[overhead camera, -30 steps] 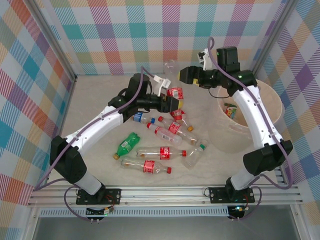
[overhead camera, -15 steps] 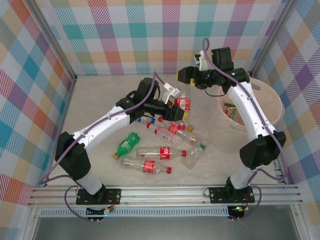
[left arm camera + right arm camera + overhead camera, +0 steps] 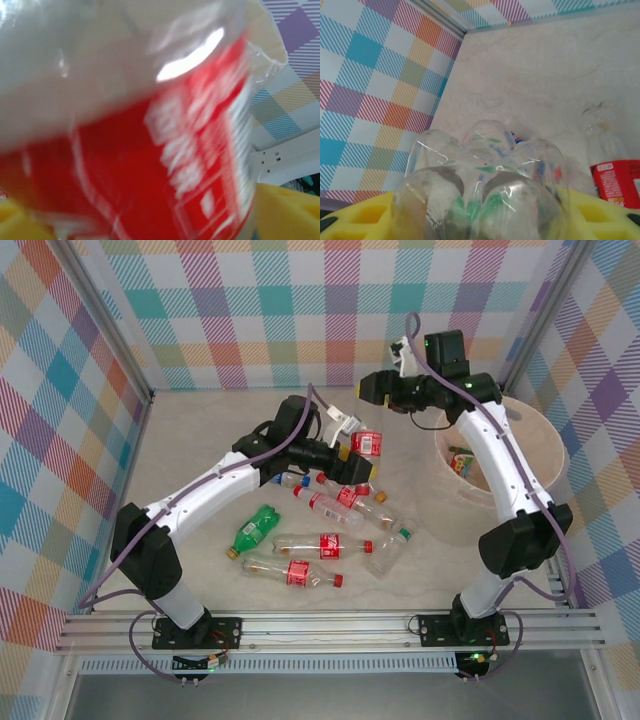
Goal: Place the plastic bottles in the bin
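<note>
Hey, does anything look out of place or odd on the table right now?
Nothing spilled or broken. Several bottles lie scattered on their sides on the table, outside the bin. One green bottle stands out among the red-labelled ones.

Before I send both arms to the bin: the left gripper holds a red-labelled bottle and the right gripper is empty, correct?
No. The right gripper is not empty: the right wrist view shows a clear bottle gripped in it. The left gripper does hold a red-labelled bottle.
</note>
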You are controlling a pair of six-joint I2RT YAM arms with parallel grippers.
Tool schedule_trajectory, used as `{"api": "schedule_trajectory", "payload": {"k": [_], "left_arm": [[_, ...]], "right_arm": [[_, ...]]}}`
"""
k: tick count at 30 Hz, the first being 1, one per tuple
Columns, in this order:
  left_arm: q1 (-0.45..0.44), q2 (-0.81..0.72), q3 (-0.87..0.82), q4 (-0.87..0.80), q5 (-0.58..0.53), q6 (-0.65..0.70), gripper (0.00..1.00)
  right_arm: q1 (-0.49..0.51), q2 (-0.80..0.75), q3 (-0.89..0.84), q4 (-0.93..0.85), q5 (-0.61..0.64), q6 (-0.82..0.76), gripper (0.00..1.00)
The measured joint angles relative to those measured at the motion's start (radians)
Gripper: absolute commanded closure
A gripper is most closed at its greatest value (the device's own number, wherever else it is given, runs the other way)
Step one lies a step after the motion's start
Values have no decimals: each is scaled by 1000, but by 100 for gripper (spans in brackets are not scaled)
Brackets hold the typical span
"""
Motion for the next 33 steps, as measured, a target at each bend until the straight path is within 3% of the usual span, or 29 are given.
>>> {"api": "schedule_trajectory", "payload": {"k": [10,19,23,33], "left_arm": [[29,-114,-82,60,-138,-55,0],[140,-155,-191,124,-322,-192,0],[179,-151,-214,82,-401,-225,4],[295,-215,-244,-271,-595,-162,4]], "right_arm": [[-134,-6,289,-58,110,-85,49],[-448,-203,277,-77,200,-109,49],[-546,-305,221,-81,208,-127,49],[-557,-434,-157,-111,278,-214,50]]}}
